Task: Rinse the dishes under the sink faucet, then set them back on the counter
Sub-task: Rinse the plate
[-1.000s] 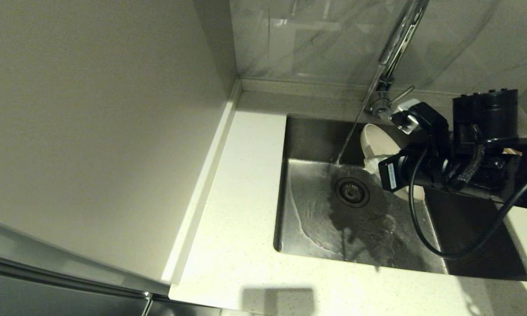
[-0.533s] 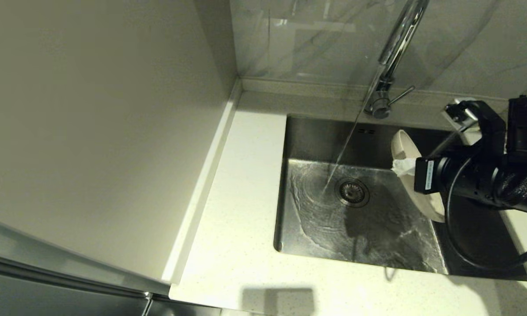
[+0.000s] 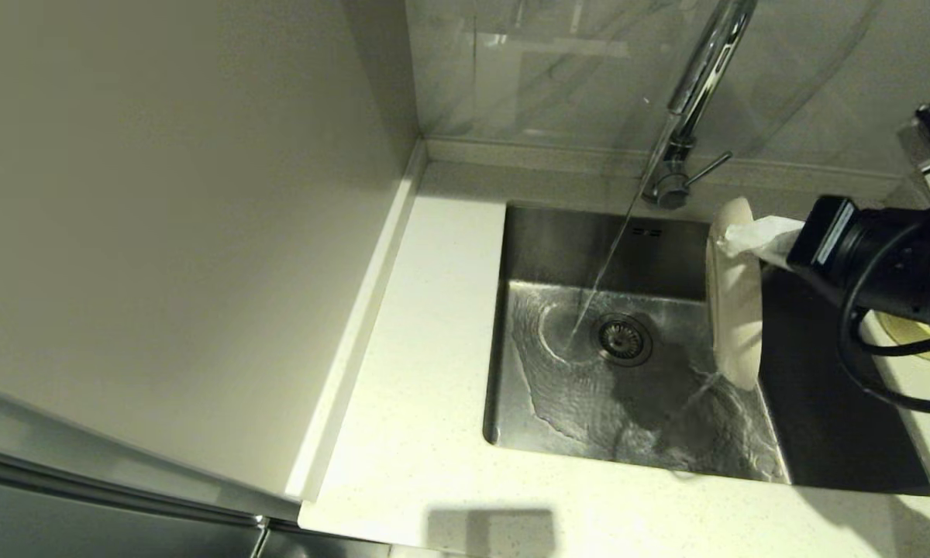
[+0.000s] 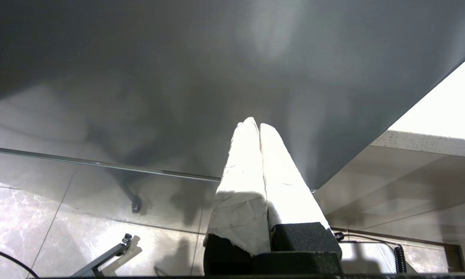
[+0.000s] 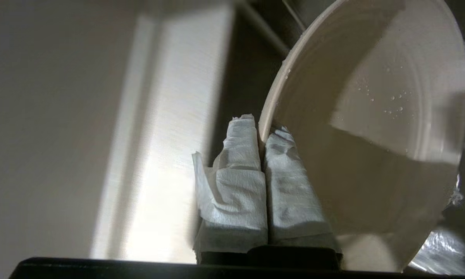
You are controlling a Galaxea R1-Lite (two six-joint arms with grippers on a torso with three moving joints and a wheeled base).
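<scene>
While no writing legible, plate (image 3: 735,310) over sink (image 3: 589,434)

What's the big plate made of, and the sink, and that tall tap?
The plate looks like glazed ceramic, though it might be hard plastic: cream, smooth and glossy, with water drops beading on it. The sink looks like brushed stainless steel: grey with a dull sheen. The tap looks like polished chrome metal: it mirrors the wall.
</scene>
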